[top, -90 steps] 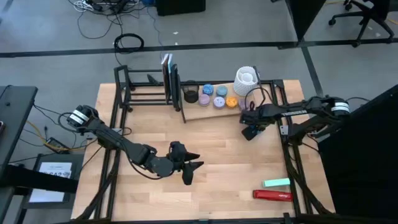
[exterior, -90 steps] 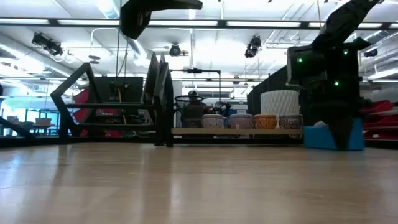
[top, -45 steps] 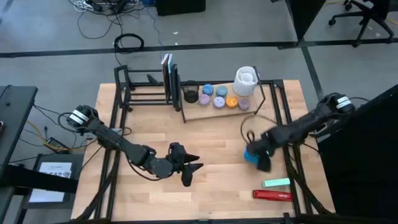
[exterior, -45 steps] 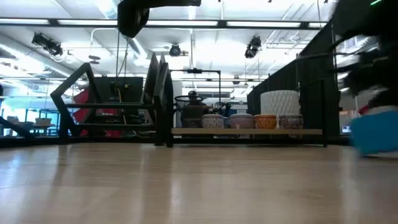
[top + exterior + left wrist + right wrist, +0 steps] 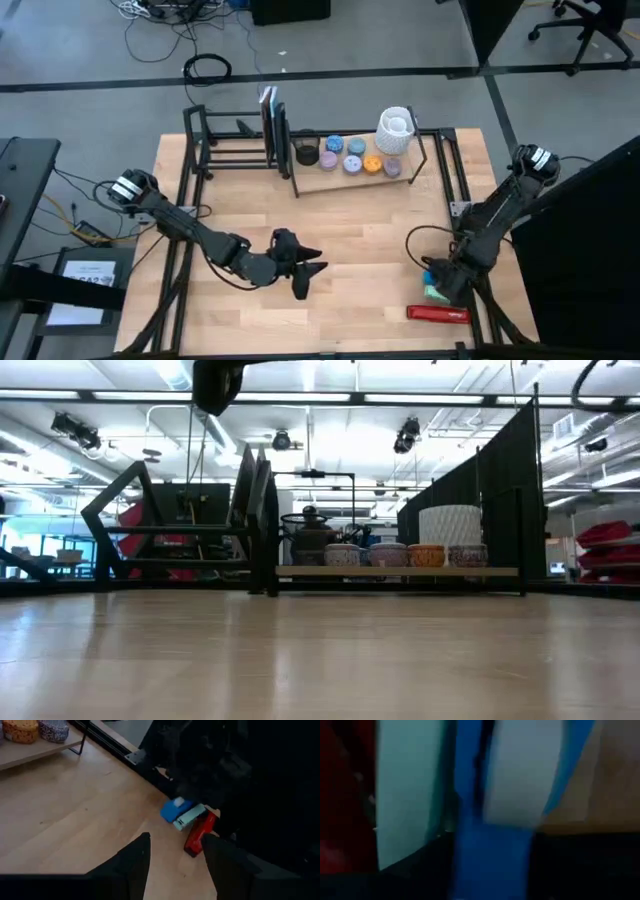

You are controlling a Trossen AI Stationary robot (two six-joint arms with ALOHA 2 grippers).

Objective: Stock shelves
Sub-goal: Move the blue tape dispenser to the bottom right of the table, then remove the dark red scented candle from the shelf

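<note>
The shelves stand at the table's far side: a black tube rack [image 5: 235, 145] holding upright books [image 5: 271, 118], joined to a pale board [image 5: 350, 176] that carries several small tubs and a white cup [image 5: 396, 130]. My right gripper [image 5: 438, 283] is low at the near right, shut on a blue box [image 5: 171, 810]. That box sits right beside a mint box [image 5: 190, 816] and a red box [image 5: 199, 828], which both lie flat on the table. My left gripper [image 5: 312, 277] hovers open over the table's middle, holding nothing. My right gripper has the blue box [image 5: 470, 830] between its two fingers, coming at it from above. The arm hides the place of contact in the high view. The box is down at the tabletop against the mint box [image 5: 405, 795]; whether it rests there I cannot tell.
Black frame rails [image 5: 470, 250] run along the table's right and left sides. Bare tabletop [image 5: 350, 230] lies between the shelves and my left gripper. A cable loops beside the right arm [image 5: 415, 240].
My right gripper has swept from beside the shelves' right end toward the near right corner and down, carrying the blue box with it. The box now sits beside the mint box.
</note>
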